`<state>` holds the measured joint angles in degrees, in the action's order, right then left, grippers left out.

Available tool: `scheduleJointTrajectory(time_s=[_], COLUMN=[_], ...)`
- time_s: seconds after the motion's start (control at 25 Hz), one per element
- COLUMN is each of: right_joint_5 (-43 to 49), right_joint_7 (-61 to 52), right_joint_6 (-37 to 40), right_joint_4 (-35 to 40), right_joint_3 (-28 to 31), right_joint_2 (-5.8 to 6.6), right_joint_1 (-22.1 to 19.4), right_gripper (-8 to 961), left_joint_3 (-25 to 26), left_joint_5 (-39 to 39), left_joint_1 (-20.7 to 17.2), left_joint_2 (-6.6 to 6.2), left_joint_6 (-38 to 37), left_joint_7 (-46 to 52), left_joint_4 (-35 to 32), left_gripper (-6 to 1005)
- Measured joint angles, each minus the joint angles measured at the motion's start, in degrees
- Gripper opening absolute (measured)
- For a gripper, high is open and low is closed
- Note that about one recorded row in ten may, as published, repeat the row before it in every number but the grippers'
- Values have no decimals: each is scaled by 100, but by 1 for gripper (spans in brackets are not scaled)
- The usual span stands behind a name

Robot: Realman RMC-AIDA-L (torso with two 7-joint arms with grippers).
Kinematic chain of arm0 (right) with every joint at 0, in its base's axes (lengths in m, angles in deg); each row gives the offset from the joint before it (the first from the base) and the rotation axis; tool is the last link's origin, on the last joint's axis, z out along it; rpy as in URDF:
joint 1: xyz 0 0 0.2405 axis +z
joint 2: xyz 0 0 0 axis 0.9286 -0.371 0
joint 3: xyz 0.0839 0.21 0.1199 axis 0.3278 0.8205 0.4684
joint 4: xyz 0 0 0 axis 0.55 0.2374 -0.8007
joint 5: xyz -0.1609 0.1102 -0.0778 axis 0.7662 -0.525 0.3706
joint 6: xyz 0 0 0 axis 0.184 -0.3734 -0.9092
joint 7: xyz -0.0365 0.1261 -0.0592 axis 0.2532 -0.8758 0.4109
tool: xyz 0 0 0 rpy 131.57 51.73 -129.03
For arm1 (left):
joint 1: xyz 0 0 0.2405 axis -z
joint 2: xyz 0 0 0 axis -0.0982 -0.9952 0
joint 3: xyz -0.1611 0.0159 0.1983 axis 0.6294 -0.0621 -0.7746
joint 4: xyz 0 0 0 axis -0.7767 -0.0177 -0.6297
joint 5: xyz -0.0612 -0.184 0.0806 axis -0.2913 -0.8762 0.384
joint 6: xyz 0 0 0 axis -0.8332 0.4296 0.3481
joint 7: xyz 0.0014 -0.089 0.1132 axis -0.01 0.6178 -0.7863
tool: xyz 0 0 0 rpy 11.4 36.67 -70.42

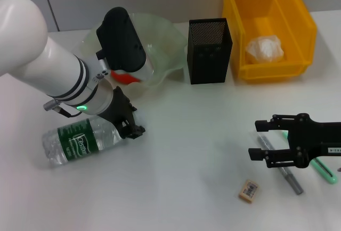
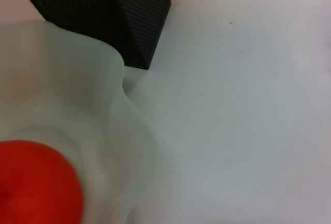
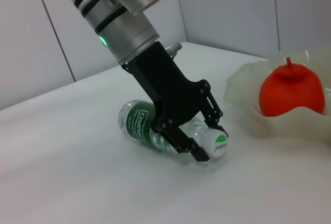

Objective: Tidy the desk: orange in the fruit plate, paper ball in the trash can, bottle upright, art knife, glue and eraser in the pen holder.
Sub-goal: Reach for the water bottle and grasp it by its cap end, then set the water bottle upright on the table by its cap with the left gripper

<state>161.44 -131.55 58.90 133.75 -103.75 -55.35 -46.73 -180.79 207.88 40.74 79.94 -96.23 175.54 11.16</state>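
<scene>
The bottle [image 1: 80,141] lies on its side at the left, also in the right wrist view [image 3: 147,127]. My left gripper [image 1: 133,123] is open and straddles its neck by the white cap [image 3: 220,146]. The orange [image 1: 125,76] sits in the fruit plate [image 1: 165,33], seen also in both wrist views [image 3: 291,92] [image 2: 36,182]. The paper ball [image 1: 264,48] lies in the trash can [image 1: 298,12]. My right gripper [image 1: 260,140] is open, low over the top end of a grey pen-shaped tool [image 1: 285,173]. A green pen-shaped thing [image 1: 325,169] lies beside it. The eraser [image 1: 249,190] lies near the front.
The pen holder [image 1: 209,49] stands between the fruit plate and the trash can, and its corner shows in the left wrist view [image 2: 114,12]. I cannot tell which of the two pen-shaped things is the art knife and which the glue.
</scene>
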Motion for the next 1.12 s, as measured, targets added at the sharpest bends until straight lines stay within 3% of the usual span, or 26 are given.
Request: scheduleJointTrajectory(time_s=[0.44,0.68,0.88,1.12], right_joint_5=[-5,-5,-5,-5], right_joint_7=[0,0,0,-2], right_joint_6=[22,19,12,36], right_joint_4=[-14,-15,-13,-23], right_joint_3=[76,82,110,149], right_joint_2=[30,38,43,44], right_joint_1=[27,40,65,96], right_gripper=[767,767,767,766], left_joint_3=[179,894,1922,2658], left_joint_5=[-21,-345,-896,-1186], left_joint_1=[-13,-102,-169,-272], left_joint_2=[-6,-49,-61,-79], left_joint_6=[-175,-749,-1385,-1801], left_joint_7=[49,-88,-616,-1018], left_joint_4=[-218,-575,-602,-681], left_gripper=[445,445,444,444])
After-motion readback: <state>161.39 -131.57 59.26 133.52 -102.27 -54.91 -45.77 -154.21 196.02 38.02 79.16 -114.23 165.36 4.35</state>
